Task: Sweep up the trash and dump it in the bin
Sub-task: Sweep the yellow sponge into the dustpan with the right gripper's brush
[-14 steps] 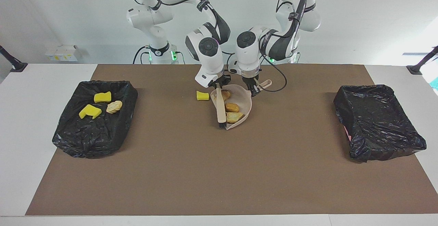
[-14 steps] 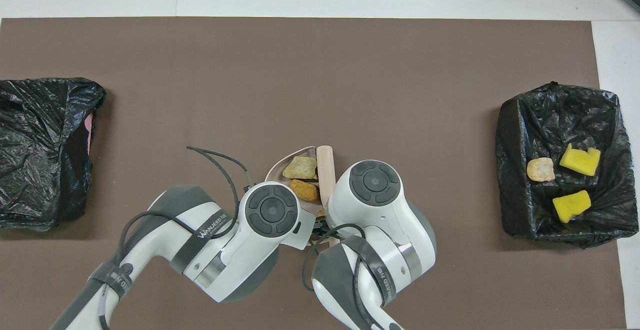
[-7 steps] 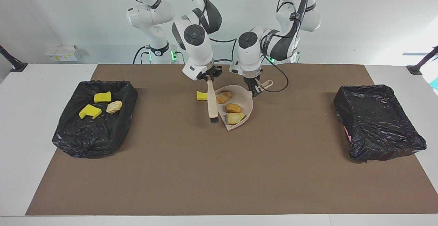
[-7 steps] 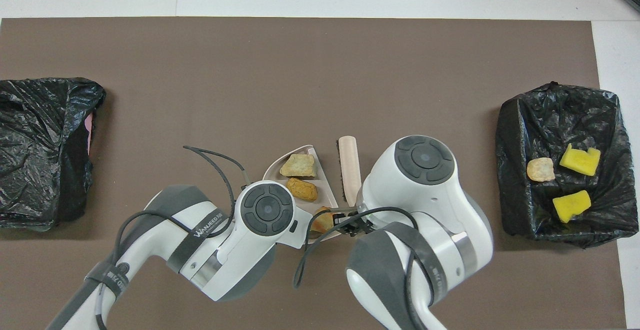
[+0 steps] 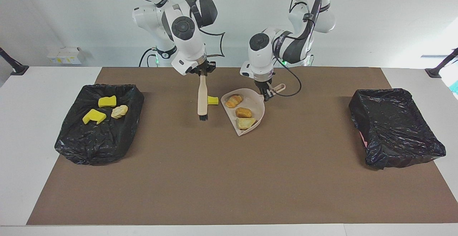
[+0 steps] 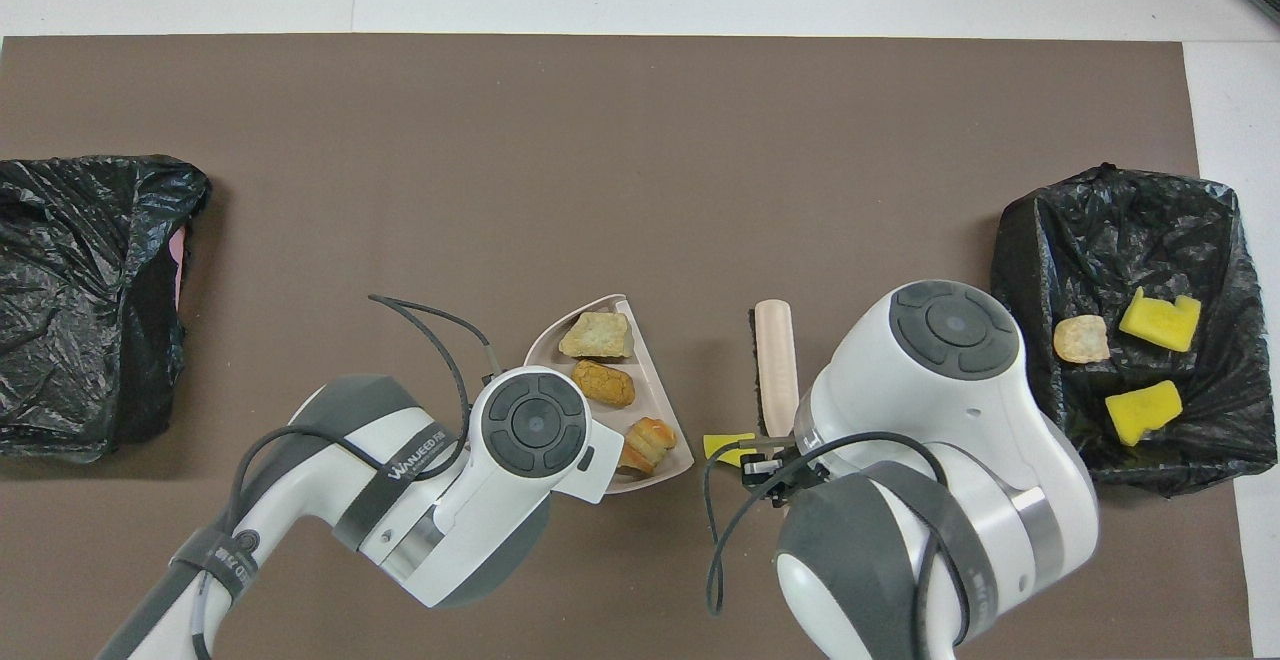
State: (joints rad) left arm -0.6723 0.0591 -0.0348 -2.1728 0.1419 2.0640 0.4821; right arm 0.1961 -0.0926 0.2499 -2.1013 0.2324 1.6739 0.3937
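Right end effector [image 5: 203,73] clamped on beige-handled brush [image 5: 202,98], raised over yellow sponge scrap [image 5: 213,100]; left end effector [image 5: 266,94] clamped on beige plastic dustpan [image 5: 259,102] carrying three tan bread-like chunks [image 5: 243,112].

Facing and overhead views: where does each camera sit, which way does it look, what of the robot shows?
Facing view: high across the table, looking at the robots; both arms, bases, left hand, right hand show.
Overhead view: above the robots' end, looking steeply down; only forearms and wrists.
Shared: dustpan, brush, loose yellow scrap, both bins, half a turn apart.
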